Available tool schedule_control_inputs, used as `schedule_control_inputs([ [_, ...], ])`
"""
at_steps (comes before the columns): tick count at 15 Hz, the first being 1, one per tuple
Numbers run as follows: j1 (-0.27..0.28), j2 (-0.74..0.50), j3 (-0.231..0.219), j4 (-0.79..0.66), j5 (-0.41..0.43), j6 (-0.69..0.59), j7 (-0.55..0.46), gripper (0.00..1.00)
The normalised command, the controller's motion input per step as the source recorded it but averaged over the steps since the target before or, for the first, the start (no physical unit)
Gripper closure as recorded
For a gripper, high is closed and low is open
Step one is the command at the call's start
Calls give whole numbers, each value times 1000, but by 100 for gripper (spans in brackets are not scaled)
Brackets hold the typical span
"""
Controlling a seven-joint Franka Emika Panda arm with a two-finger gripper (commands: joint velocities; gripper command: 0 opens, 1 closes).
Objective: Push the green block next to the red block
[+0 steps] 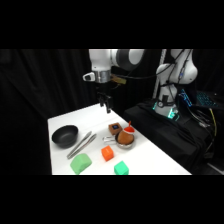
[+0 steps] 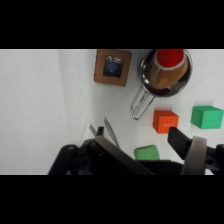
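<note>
1. Table (image 1: 150,160): white top, set against a dark background; carries all the items below.
2. Tool (image 1: 105,107): black two-finger end of the white arm, hanging above the far part of the table, well apart from both blocks and touching nothing. In the wrist view the linkage and fingers (image 2: 186,146) rise from the bottom edge with a clear gap between them, so the tool is spread and pinches nothing.
3. Green block (image 1: 121,169): small, teal-green, at the near edge of the table. It lies near the red block but apart from it, a strip of bare table between them. In the wrist view it sits at the right edge (image 2: 207,117), just right of the red block.
4. Red block (image 1: 107,153): small, bright orange-red, cube-like, near the middle of the front half of the table, between the larger green block and the metal cup; wrist view (image 2: 165,121).
5. Larger green block (image 1: 80,163): rounded, grass-green, near the front left corner; partly hidden behind the linkage in the wrist view (image 2: 147,153).
6. Black bowl (image 1: 65,135): round, on the left side of the table.
7. Metal tongs (image 1: 82,144): lying flat between the bowl and the red block.
8. Metal cup (image 1: 125,141): holds a brown piece with a red top; handle visible in the wrist view (image 2: 165,75).
9. Brownish-orange piece (image 1: 114,129): flat, with a dark blue mark, just beside the cup; wrist view (image 2: 113,67).
</note>
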Motion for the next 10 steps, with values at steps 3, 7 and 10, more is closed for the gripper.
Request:
schedule_control_inputs([
  [3,27,53,58,53,-12,-6,83,0],
  [7,135,130,145,134,-57,20,253,0],
  [10,211,265,177,273,-125,21,369,0],
])
